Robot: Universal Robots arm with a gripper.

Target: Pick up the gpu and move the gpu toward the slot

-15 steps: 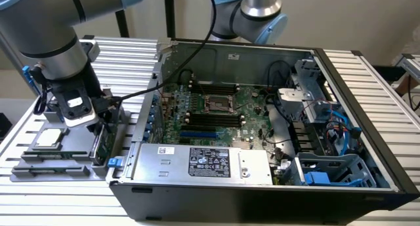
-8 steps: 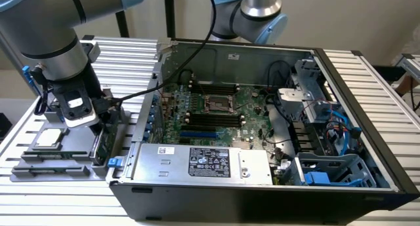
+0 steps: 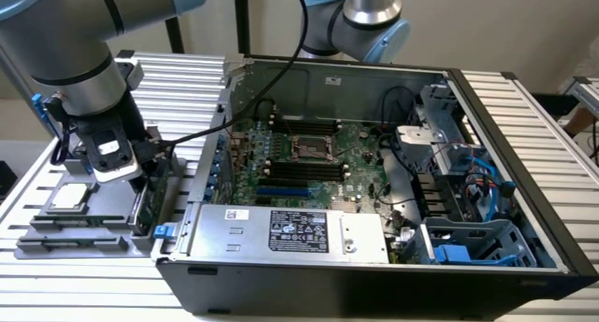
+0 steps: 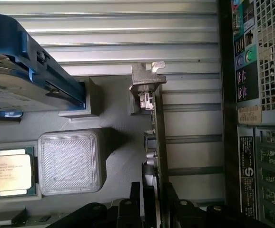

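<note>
The gpu (image 3: 146, 204) (image 4: 154, 142) stands on edge in a grey holder (image 3: 56, 243) (image 4: 113, 109) on the ribbed surface (image 3: 94, 294), just outside the open computer case (image 3: 374, 283). It is well apart from the blue slot (image 3: 280, 193) on the motherboard. The gripper (image 3: 142, 185) (image 4: 152, 209) straddles the card, its jaws clamped on it. A CPU chip (image 3: 70, 196) (image 4: 11, 173) and a blue-railed hard drive (image 4: 14, 80) sit beside the card in the holder. The case wall lies between card and slot, with a labelled power supply (image 3: 290, 231) in front of the slot. The label's print is unreadable.
</note>
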